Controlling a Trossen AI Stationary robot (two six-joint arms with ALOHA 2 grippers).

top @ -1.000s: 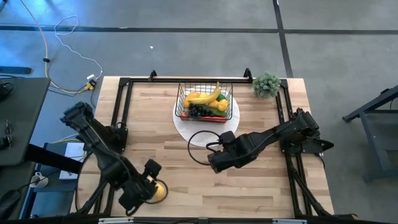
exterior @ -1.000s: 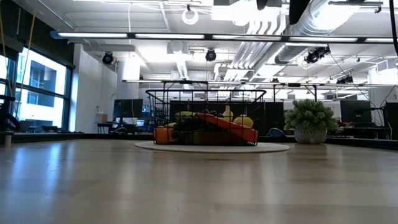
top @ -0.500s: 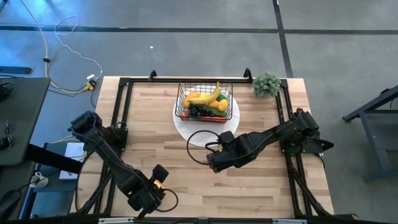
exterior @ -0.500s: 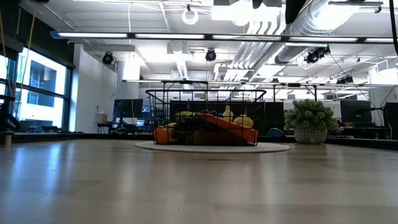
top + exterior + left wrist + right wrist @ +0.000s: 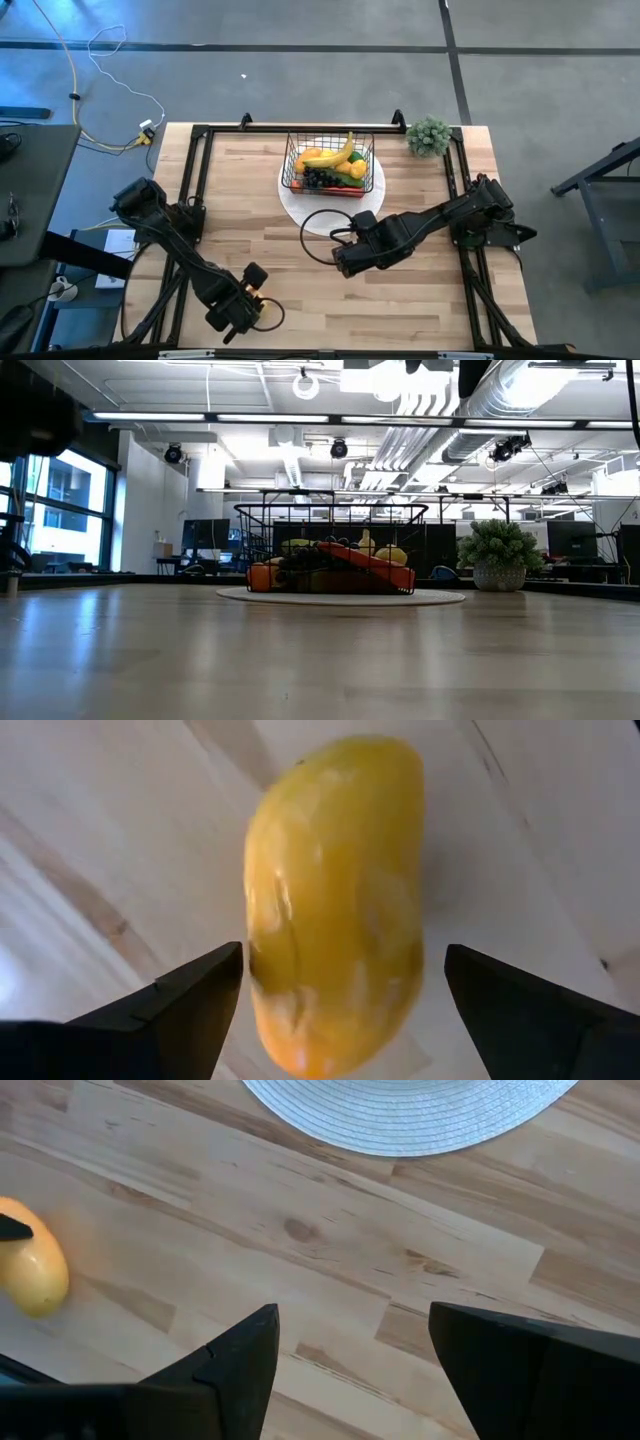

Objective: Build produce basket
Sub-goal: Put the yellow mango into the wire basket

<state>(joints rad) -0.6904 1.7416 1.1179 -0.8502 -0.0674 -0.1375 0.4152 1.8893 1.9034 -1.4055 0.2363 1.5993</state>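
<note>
The mango (image 5: 335, 905) lies on the tabletop (image 5: 120, 840) between the wide-spread fingers (image 5: 190, 995) of the left pincer (image 5: 243, 310), untouched.

1 basket (image 5: 329, 160), 1 white disc (image 5: 312, 207), 1 plant clump (image 5: 429, 135), 1 loose mango (image 5: 335, 900), 2 arms.

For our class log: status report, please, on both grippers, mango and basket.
Left gripper open, straddling mango near table's front edge. Right gripper open, empty, mid-table. Basket filled, on white disc. Nothing in the way.
</note>
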